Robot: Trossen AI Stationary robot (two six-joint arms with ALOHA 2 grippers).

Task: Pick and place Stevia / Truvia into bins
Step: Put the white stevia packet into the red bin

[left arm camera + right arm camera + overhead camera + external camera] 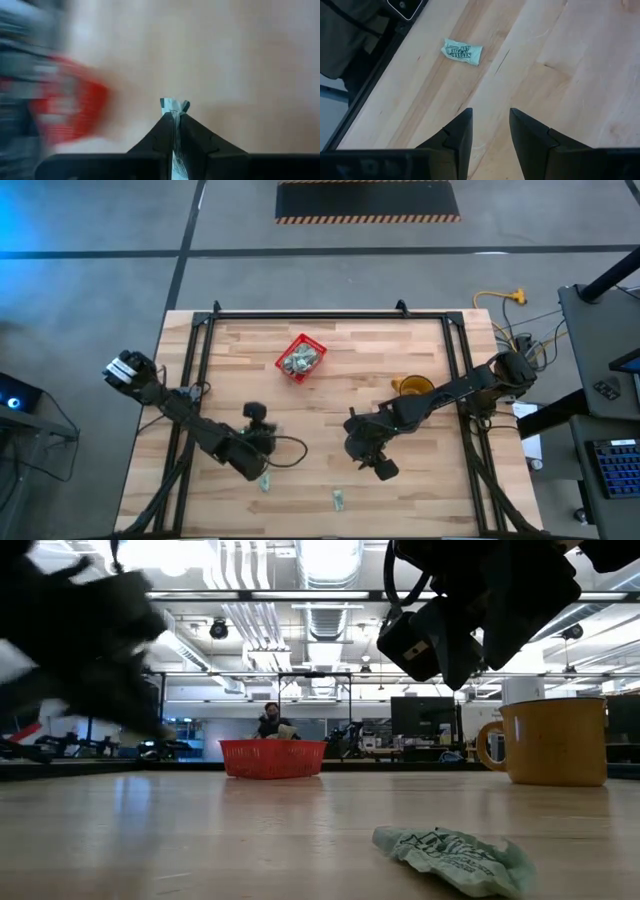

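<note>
One thin, crumpled sachet (174,106) is being pinched edge-on between the shut fingers of the left gripper (175,120), well short of the red basket (301,358); light, limp and easily dropped, it is probably best gripped mid-body, while the right gripper (490,131) is hanging open near another sachet (462,51).

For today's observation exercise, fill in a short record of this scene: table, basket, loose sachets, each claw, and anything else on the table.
table: wooden top
red basket: far side of table, holds sachets
loose sachet: lies near front edge, crumpled
left claw: shut on a sachet, over the middle of the table
right claw: open, above bare wood, loose sachet ahead of it
yellow mug: stands on the right side
</note>
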